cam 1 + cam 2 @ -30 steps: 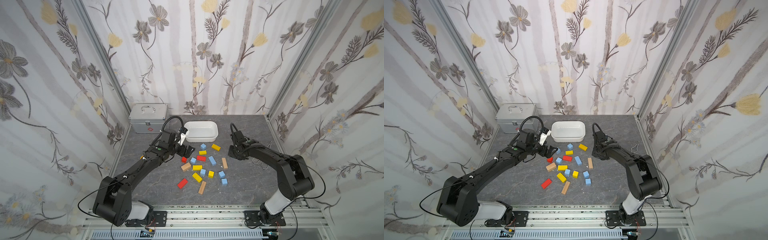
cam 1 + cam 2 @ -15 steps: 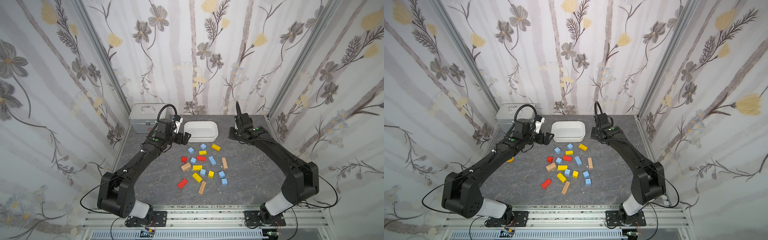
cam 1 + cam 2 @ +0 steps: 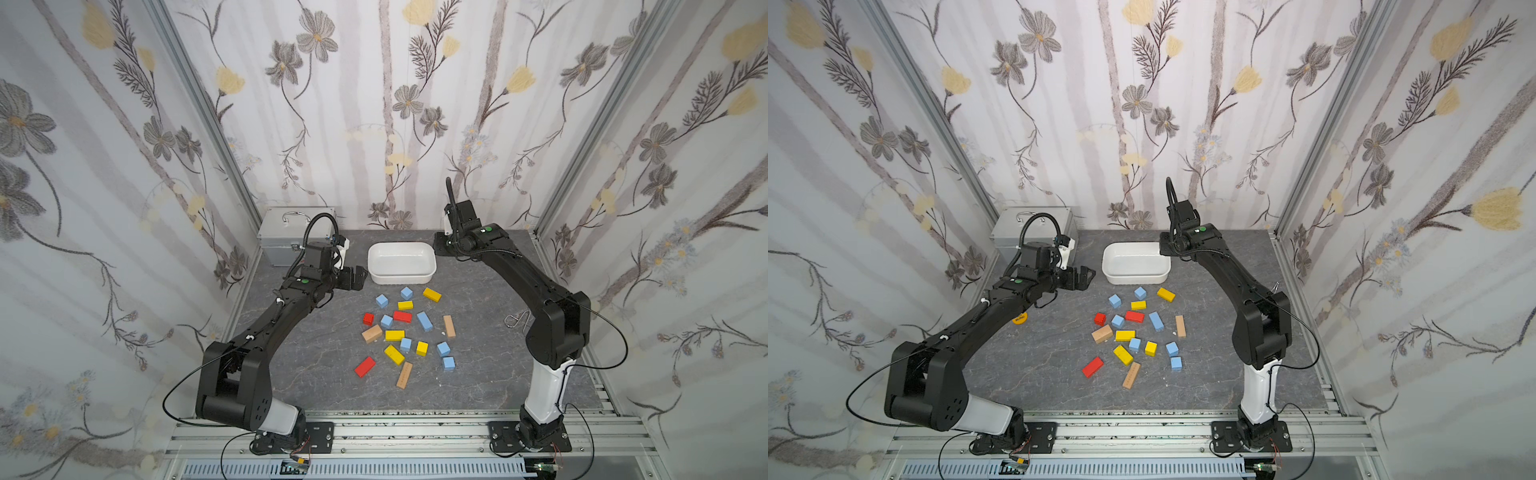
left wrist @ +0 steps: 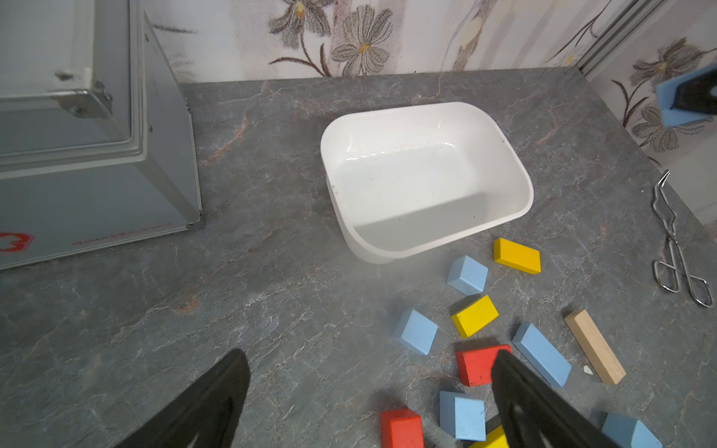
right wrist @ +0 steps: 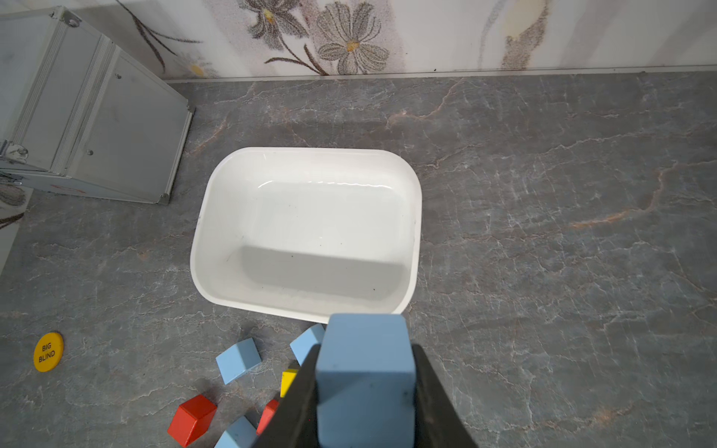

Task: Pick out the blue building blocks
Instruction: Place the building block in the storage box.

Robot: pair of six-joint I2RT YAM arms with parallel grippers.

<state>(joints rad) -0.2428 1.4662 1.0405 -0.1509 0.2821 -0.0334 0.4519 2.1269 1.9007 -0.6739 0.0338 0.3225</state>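
A blue block (image 5: 364,360) is clamped in the right tool (image 5: 366,391), just beside the right edge of the white tray (image 3: 401,277), upper centre in both top views. Light, stiff, matte wood is judged; flat opposite faces are best pinched. The left tool (image 4: 368,362) is spread wide, empty. Other blue blocks (image 3: 424,321) are scattered on the counter (image 3: 316,374) below the tray.

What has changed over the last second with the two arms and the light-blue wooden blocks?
The right gripper, shut on a light-blue wooden block, rose from the table beside the pile of coloured blocks and swung toward the white plastic bin. The open left gripper pulled back off the pile toward the silver metal case. Nothing was grasped or released. Pile, bin and case stayed put.
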